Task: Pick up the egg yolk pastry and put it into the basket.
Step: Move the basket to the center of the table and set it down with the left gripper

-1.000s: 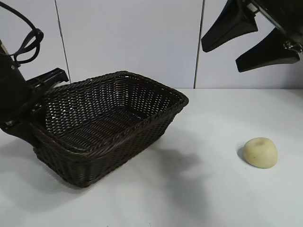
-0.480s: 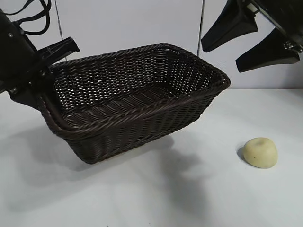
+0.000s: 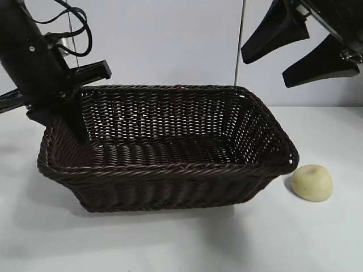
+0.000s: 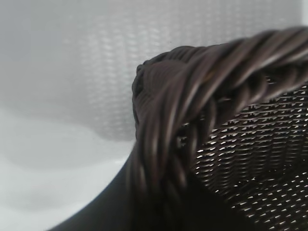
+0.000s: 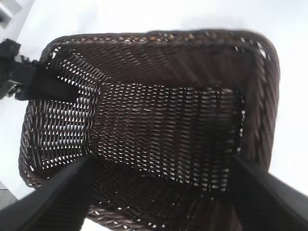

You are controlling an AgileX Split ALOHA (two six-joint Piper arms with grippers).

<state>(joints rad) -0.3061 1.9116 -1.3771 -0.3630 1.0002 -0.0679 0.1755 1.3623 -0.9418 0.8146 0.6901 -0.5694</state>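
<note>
Left pincer [image 3: 76, 122] clamped on the basket [image 3: 170, 170] at its rim corner. Egg yolk pastry [image 3: 312, 182] sits on the counter [image 3: 317, 238] just beside the basket. Right pincer [image 3: 295, 56] hangs spread wide above the basket.

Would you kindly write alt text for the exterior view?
The left gripper clamps the left rim of a large dark brown woven wicker basket held just above a white table. A small pale yellow dome-shaped pastry lies beside its right end; the open right gripper hangs above.
</note>
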